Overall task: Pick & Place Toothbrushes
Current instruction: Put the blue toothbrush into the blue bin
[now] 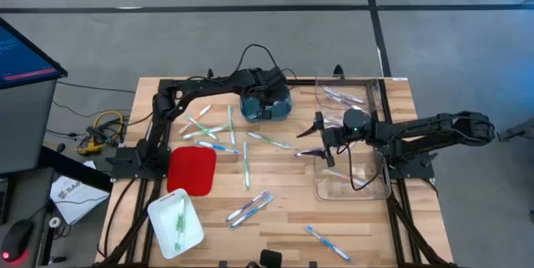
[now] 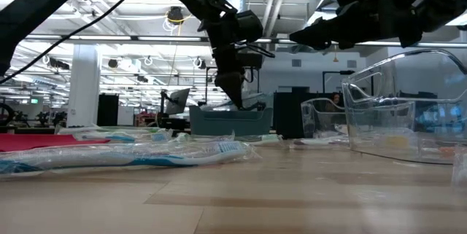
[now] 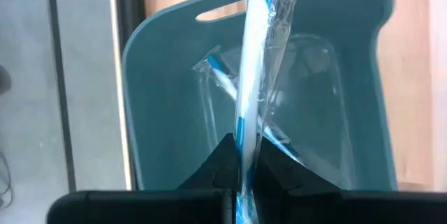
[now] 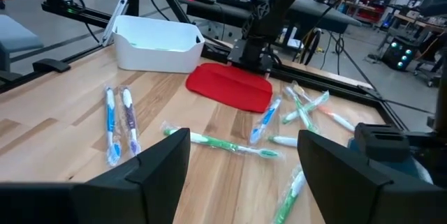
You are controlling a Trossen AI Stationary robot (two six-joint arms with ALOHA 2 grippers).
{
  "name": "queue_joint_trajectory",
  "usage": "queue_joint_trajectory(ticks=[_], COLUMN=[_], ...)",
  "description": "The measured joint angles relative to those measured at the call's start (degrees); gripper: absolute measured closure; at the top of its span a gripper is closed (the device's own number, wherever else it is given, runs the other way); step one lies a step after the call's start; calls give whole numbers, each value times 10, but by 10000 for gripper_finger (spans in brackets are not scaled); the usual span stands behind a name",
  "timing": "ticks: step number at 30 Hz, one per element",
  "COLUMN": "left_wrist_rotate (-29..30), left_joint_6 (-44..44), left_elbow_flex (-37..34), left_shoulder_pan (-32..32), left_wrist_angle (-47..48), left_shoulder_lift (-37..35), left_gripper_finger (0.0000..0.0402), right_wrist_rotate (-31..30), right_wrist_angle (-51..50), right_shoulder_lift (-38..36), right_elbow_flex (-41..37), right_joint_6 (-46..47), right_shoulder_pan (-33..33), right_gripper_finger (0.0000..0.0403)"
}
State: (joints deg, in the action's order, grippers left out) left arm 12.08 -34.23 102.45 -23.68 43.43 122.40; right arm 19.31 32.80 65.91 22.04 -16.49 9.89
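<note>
A wooden surface (image 1: 284, 218) sits on grey floor, wrapped toothbrushes scattered across its middle. The left end effector (image 3: 241, 172) hangs over the teal bin (image 1: 265, 105) at the far edge, fingers pinched together on a blue toothbrush (image 3: 250, 77) in its clear wrapper. It's gripped near one end, and the long axis runs across the fingertips, roughly level above the bin, which looks lined up for a drop (another wrapped brush already lies inside). Over to the right end effector (image 1: 315, 141): fingers spread wide, empty, hovering beside the clear bin (image 1: 355, 186). A green toothbrush (image 4: 227, 144) lies flat on the surface just ahead of it, long axis crosswise to the fingers, a likely next pick.
</note>
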Motion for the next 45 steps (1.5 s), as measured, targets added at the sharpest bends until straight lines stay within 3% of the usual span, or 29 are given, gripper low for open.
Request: queue_joint_trajectory(ticks=[7,13,45], left_wrist_rotate=[-2,-51,-50], left_joint_6=[-2,0,-18], left_elbow_flex=[0,0,-1], left_shoulder_pan=[-1,-3,-22], left_wrist_angle=[-3,3,13], left_shoulder_lift=[4,8,46], left_gripper_finger=[390,390,390], right_wrist_rotate=[-12,-12,-18], right_wrist_angle=[1,2,0], right_shoulder_lift=[0,0,0], right_elbow_flex=[0,0,0], right_joint_6=[-3,-4,-6], right_shoulder_pan=[0,0,4], right_gripper_finger=[143,143,143])
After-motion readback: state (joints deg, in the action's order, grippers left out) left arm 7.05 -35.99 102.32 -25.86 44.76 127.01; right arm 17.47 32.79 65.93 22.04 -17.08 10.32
